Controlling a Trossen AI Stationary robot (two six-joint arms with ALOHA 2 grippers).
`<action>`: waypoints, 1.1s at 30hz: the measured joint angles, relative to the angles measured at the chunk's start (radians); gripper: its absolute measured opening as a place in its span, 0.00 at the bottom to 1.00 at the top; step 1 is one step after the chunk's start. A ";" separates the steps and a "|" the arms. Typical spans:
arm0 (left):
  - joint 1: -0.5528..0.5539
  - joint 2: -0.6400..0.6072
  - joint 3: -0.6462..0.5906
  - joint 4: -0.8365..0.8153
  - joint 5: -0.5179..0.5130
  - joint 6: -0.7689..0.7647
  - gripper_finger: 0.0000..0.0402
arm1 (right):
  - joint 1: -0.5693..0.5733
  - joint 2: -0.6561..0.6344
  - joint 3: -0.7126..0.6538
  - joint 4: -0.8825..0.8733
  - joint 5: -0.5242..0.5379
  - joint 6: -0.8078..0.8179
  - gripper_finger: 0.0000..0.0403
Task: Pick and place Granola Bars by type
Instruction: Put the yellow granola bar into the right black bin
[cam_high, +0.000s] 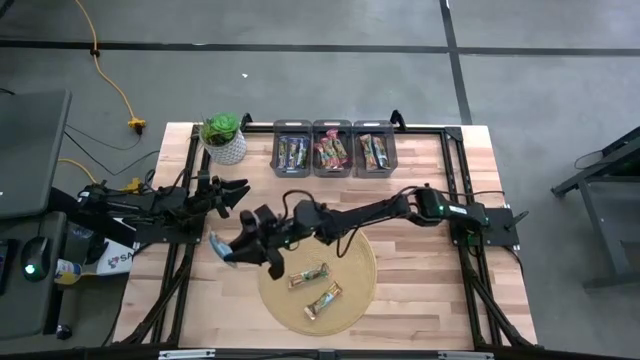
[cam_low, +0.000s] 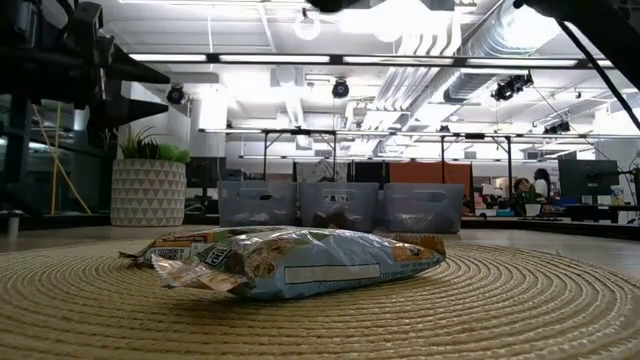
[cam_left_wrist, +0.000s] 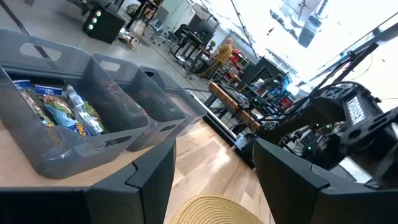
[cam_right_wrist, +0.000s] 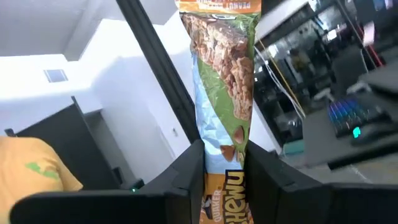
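At lower left of centre in the high view, right claw (cam_high: 232, 252) clamped on one granola bar (cam_right_wrist: 221, 93), held by its end, lifted off the straw mat (cam_high: 360, 290). Best carried level and kept pinched until over the matching bin (cam_high: 374, 148) at top centre, probably the right one of three, then lowered inside before letting go. Two more bars (cam_high: 308, 276) lying on the mat, lower centre. Left claw (cam_high: 236, 192) parked at centre left, jaws half open and empty, well apart from the load.
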 joint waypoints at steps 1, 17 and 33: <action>0.000 0.000 0.000 0.000 0.000 0.000 0.53 | 0.000 -0.015 0.000 -0.007 0.000 -0.016 0.20; 0.000 0.000 0.000 0.001 0.002 0.000 0.53 | -0.008 -0.381 0.000 -0.455 0.258 -0.453 0.20; 0.000 0.000 0.000 0.000 0.007 0.000 0.53 | 0.004 -0.710 0.000 -0.725 1.030 -0.950 0.20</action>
